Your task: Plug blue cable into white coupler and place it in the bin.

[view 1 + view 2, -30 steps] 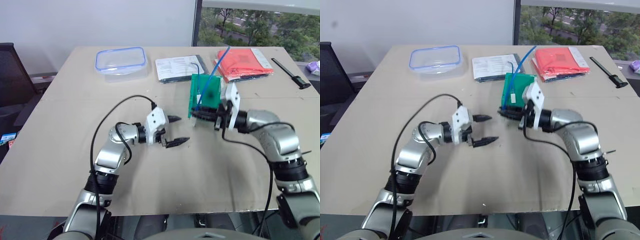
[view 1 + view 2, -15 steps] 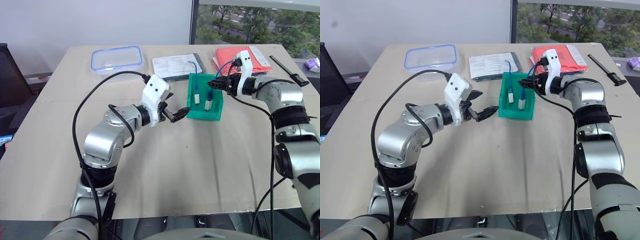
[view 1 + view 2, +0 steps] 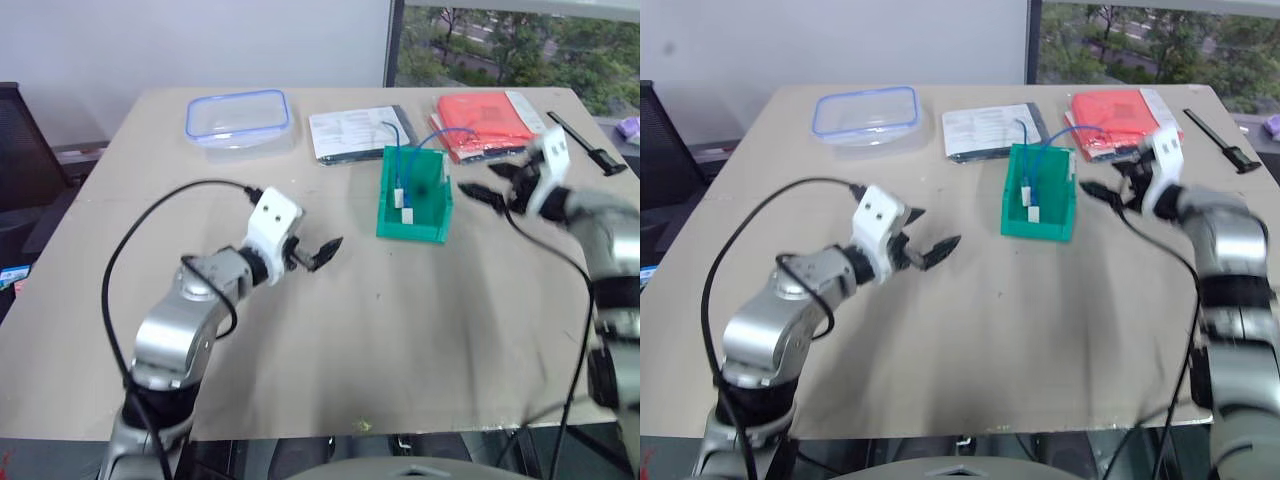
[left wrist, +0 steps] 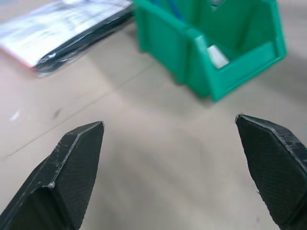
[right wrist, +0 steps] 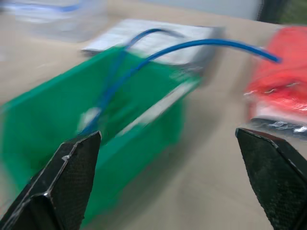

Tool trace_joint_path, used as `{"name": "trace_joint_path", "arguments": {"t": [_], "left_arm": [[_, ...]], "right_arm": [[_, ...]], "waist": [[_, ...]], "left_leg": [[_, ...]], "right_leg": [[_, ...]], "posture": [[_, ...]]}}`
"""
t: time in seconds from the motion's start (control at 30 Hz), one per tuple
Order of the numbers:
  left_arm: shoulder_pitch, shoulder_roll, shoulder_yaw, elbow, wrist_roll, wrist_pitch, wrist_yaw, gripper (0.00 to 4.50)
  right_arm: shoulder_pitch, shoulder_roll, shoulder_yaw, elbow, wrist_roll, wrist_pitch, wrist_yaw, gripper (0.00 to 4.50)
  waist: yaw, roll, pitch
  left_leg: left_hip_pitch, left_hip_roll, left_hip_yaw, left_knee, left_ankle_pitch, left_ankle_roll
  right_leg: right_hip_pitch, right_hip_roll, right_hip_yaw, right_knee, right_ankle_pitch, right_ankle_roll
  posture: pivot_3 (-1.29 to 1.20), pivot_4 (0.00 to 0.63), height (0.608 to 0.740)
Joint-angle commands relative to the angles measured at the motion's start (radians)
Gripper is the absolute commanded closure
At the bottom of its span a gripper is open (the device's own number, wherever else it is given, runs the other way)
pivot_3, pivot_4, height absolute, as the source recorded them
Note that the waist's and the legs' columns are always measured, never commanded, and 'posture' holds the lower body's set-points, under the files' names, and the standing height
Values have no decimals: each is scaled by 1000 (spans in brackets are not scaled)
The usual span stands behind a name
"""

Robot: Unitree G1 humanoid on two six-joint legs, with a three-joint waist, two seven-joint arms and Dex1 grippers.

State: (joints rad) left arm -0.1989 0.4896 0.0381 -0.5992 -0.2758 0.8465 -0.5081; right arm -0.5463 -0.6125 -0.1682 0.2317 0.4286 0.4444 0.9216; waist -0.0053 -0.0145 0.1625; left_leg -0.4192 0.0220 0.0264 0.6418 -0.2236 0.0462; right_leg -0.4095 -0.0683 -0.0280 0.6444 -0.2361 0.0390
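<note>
The green bin stands on the table right of centre. Inside it lies the blue cable, one loop arching up over the bin's back rim. Two white connectors rest in the bin at the cable's lower ends. My left gripper hovers open to the left of the bin, with nothing between its fingers. To the right of the bin, my right gripper is open and empty, pointing at it. In the right wrist view the bin and the cable lie just ahead of the fingers.
A clear food box with a blue rim sits at the back left. A booklet in a sleeve lies behind the bin, a red packet at the back right, and a black tool by the right edge.
My right gripper opened, let go of the cable in the bin and drew back to the right. My left gripper pulled away from the bin to the left.
</note>
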Motion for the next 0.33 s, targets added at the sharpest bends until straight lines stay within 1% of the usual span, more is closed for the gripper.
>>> {"name": "trace_joint_path", "arguments": {"t": [0.03,0.07,0.17,0.2,0.23,0.33], "left_arm": [[180,6,65,-97,-13,-138,-29,0],[237,9,71,-104,-9,-179,-39,0],[415,-2,80,-91,11,-317,-56,0],[450,-3,79,-84,18,-354,-61,0],[493,-1,71,-75,28,-391,-68,0],[609,5,38,-17,64,-520,-101,0]], "right_arm": [[186,-11,-88,-219,80,-144,118,55],[251,-26,-78,-236,52,-185,132,55],[467,-45,-79,-285,69,-223,215,55],[509,-47,-79,-293,73,-233,225,55],[555,-46,-76,-295,69,-247,233,55],[658,-32,-64,-301,60,-269,234,55]], "waist": [[-1,0,0],[-1,0,0],[5,0,0],[10,1,0],[14,1,0],[16,2,0]], "left_leg": [[1,0,0,0,0,0],[2,0,0,-1,0,0],[4,0,0,-1,0,0],[4,0,0,-1,0,0],[4,0,0,-1,0,0],[5,1,2,4,0,0]], "right_leg": [[1,0,0,0,0,0],[1,0,0,0,0,0],[2,-2,0,0,-1,-1],[2,-2,0,-1,-1,-1],[2,-3,1,-1,-3,-5],[2,-4,2,-1,-2,-7]], "posture": [[0,150,737],[0,150,737],[0,150,737],[0,150,737],[0,150,737],[0,150,737]]}}
